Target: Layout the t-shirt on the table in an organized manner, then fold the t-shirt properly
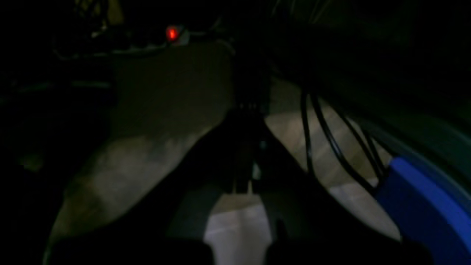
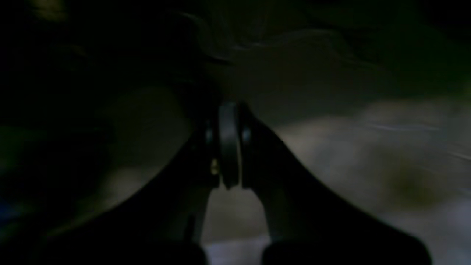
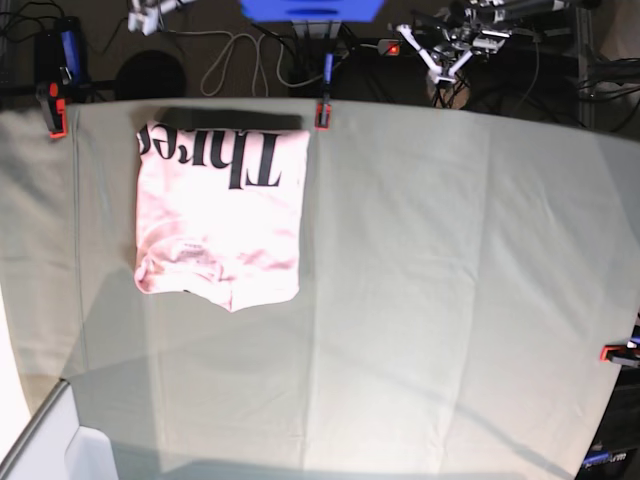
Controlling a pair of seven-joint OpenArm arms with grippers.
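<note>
At about ten o'clock on the wide pale grey-green cloth-covered table [image 3: 430, 290], well apart from its near edge, lies the pale pink cotton t-shirt [image 3: 220, 215], folded into a compact, roughly rectangular bundle whose long axis runs from twelve toward six o'clock, the large black serif lettering [image 3: 225, 158] across its far end reading upside down and that end touching a dark flat strip [image 3: 232, 119] by a red-orange clamp [image 3: 322, 115]. Both arms appear at the top edge of the base view; the dim, blurred wrist views show the left gripper [image 1: 245, 173] and the right gripper [image 2: 229, 147] each with jaws pressed together on nothing.
</note>
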